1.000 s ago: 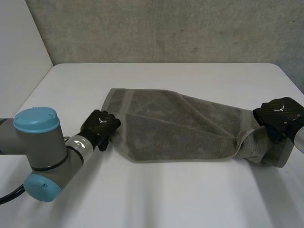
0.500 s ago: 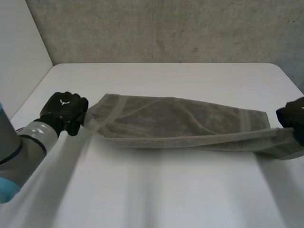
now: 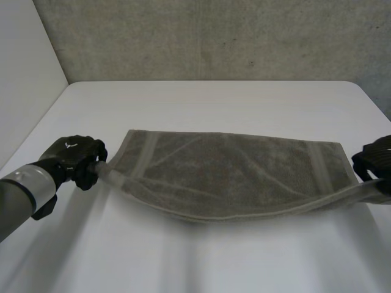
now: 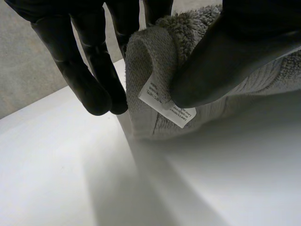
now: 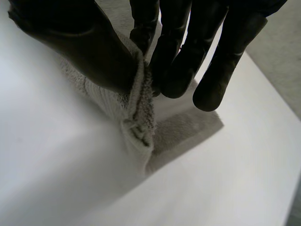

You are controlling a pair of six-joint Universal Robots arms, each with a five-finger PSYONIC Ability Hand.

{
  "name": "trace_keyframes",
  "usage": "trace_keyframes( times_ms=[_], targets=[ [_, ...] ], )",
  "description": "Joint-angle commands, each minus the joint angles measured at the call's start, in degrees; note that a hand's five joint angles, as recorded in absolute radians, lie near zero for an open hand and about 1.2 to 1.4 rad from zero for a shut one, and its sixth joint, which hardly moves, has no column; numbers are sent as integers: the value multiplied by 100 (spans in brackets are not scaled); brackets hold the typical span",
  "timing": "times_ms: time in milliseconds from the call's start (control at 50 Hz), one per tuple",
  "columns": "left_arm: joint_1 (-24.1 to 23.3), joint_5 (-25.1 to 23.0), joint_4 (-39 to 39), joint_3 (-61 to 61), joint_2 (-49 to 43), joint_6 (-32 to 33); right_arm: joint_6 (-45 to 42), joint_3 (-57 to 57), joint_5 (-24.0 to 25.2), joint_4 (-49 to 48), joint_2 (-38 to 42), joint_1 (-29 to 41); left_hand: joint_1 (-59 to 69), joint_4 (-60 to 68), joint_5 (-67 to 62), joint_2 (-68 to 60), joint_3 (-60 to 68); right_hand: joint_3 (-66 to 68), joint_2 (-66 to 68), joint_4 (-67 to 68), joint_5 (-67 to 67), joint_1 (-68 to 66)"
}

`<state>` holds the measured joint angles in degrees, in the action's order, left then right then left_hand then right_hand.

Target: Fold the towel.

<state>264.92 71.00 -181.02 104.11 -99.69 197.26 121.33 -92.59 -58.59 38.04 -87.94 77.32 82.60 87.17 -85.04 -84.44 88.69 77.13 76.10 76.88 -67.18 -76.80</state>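
The towel (image 3: 232, 168) lies across the middle of the frame on the white table (image 3: 214, 97), its long axis running left to right; the far long edge rests flat, and the near one sags, lifted, between the hands. The left hand (image 3: 73, 157), at the frame's left, pinches the near-left corner between thumb and fingers, beside a white label (image 4: 167, 109); the right hand (image 3: 374, 157), at the right edge, pinches the near-right corner likewise. The far edge lies straight beyond both hands, each equally near it; the fold likely means carrying the near edge over to it.

White table (image 3: 220, 97), grey concrete wall (image 3: 214, 36)
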Motion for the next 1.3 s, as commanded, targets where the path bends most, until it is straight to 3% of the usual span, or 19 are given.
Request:
trace_keyframes(
  times_ms=[20, 120, 160, 260, 380, 480, 720, 860, 1000, 1300],
  targets=[
    [-300, 37, -91, -890, -953, -266, 609, 969, -126, -271, 1312, 696, -260, -717, 1504, 444, -869, 287, 390, 312, -282, -320],
    [-450, 397, -127, -1780, -1781, -522, 1200, 1753, -381, -517, 2123, 978, -260, -717, 1504, 444, -869, 287, 390, 312, -282, -320],
    [-511, 686, -118, -2409, -2385, -644, 1619, 2252, -538, -911, 2648, 1205, -260, -717, 1504, 444, -869, 287, 390, 312, -282, -320],
    [-590, 898, -118, -3227, -3098, -750, 2384, 2719, -933, -1736, 3246, 1417, -260, -717, 1504, 444, -869, 287, 390, 312, -282, -320],
    [-713, 1021, -162, -3784, -3566, -830, 2966, 2834, -1304, -2653, 3600, 1593, -260, -717, 1504, 444, -869, 287, 390, 312, -282, -320],
    [-898, 1389, -162, -4327, -4013, -830, 3309, 2826, -1725, -3565, 3863, 1760, -260, -717, 1504, 444, -869, 287, 390, 312, -282, -320],
    [-1100, 1575, -487, -4794, -4356, -812, 3441, 2861, -2244, -4410, 4214, 1945, -260, -717, 1504, 444, -869, 287, 390, 312, -282, -320],
    [-1162, 1610, -522, -4917, -4453, -812, 3459, 2905, -2341, -4437, 4320, 1989, -260, -717, 1504, 444, -869, 287, 390, 312, -282, -320],
    [-1162, 2031, -715, -5102, -4550, -812, 3494, 2914, -2385, -4762, 4312, 1989, -260, -717, 1504, 444, -869, 287, 390, 312, -282, -320],
    [-1214, 2049, -839, -5243, -4594, -794, 3793, 2931, -2464, -5378, 4399, 2006, -260, -717, 1504, 444, -869, 287, 390, 312, -282, -320]
  ],
)
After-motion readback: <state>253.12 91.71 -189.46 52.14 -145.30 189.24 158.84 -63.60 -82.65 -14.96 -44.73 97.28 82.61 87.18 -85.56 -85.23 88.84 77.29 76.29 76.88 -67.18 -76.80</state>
